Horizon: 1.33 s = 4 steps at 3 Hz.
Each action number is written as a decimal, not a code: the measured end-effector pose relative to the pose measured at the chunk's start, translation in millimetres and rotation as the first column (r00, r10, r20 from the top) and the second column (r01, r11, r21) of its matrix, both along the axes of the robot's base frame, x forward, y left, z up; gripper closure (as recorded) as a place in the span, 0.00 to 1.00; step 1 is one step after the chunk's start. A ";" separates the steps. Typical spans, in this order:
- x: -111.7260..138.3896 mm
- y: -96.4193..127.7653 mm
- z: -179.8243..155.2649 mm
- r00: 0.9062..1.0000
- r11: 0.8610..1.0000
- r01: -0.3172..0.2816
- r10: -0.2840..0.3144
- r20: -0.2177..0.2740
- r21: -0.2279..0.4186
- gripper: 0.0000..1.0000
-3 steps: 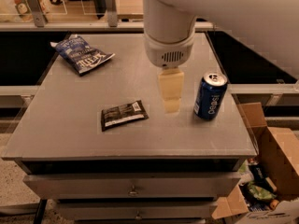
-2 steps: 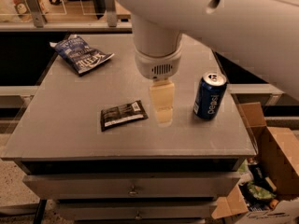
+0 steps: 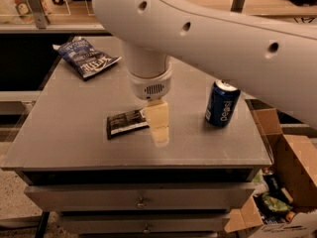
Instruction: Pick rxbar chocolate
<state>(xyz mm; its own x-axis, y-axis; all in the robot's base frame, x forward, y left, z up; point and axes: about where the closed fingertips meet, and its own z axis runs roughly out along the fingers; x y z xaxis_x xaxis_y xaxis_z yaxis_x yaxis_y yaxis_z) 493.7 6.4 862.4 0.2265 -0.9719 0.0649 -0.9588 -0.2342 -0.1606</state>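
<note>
The rxbar chocolate [image 3: 125, 123] is a small flat black wrapper with a white patch, lying on the grey table [image 3: 69, 133] left of centre near the front. My gripper [image 3: 159, 133] hangs from the white arm, its pale fingers pointing down right at the bar's right end, covering that end. It seems to hold nothing.
A crinkled blue chip bag [image 3: 86, 58] lies at the table's back left. A blue Pepsi can [image 3: 222, 103] stands upright to the right of the gripper. An open cardboard box [image 3: 277, 202] with items sits on the floor at the right. Drawers are below the tabletop.
The arm has moved left and towards the bar; the gripper went from beside the can to the bar's right end. The bar, bag and can have not moved.
</note>
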 end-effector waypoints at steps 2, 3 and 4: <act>11.0 19.6 -33.9 0.994 1.000 -0.018 0.020 -0.109 0.021 0.00; 14.8 25.2 -38.7 0.990 0.999 -0.020 0.025 -0.136 0.039 0.18; 14.8 31.4 -36.5 0.986 0.997 -0.031 0.042 -0.161 0.075 0.29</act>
